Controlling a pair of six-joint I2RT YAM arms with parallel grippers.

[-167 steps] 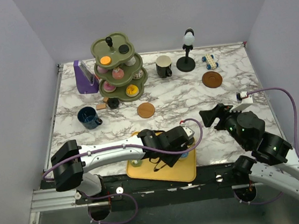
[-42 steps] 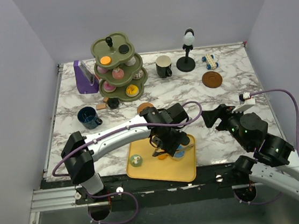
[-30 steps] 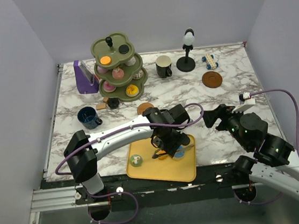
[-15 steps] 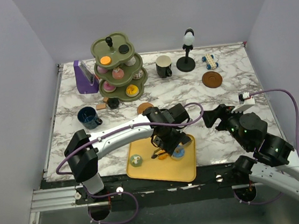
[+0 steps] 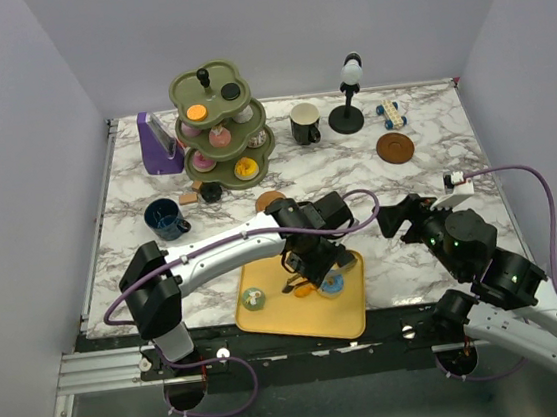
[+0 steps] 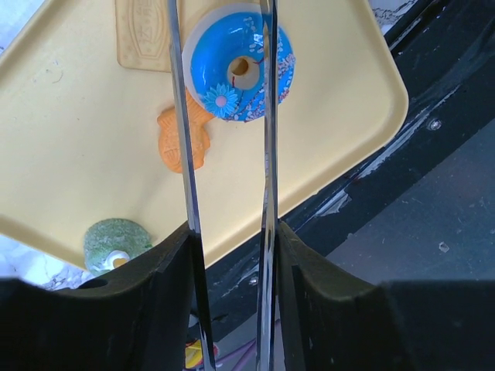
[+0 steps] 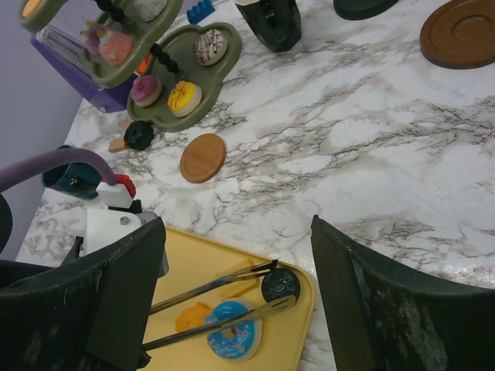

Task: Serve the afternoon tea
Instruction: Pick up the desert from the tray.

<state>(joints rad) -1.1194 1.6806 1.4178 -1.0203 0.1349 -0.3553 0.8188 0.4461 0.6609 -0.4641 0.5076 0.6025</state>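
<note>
My left gripper (image 6: 232,255) is shut on metal tongs (image 6: 179,116) over the yellow tray (image 6: 77,154). The tong tips straddle a black biscuit; I cannot tell whether they touch it. An orange biscuit (image 6: 174,147), a beige biscuit (image 6: 143,35), a blue doughnut and a green cupcake (image 6: 116,243) also lie on the tray. My right gripper (image 7: 236,232) hangs open and empty to the right of the tray. The olive-green stand (image 5: 217,125) holds several treats at the back left.
A dark-blue mug (image 5: 164,218) stands at the left and a black mug (image 5: 304,123) at the back. Brown coasters (image 5: 272,203) (image 5: 394,147) lie on the marble. A purple holder (image 5: 158,145) and a black stand with a white ball (image 5: 349,100) are at the back.
The left arm is still over the tray. In the last second the tong blades have drawn closer together around the black biscuit. The right arm is still.
</note>
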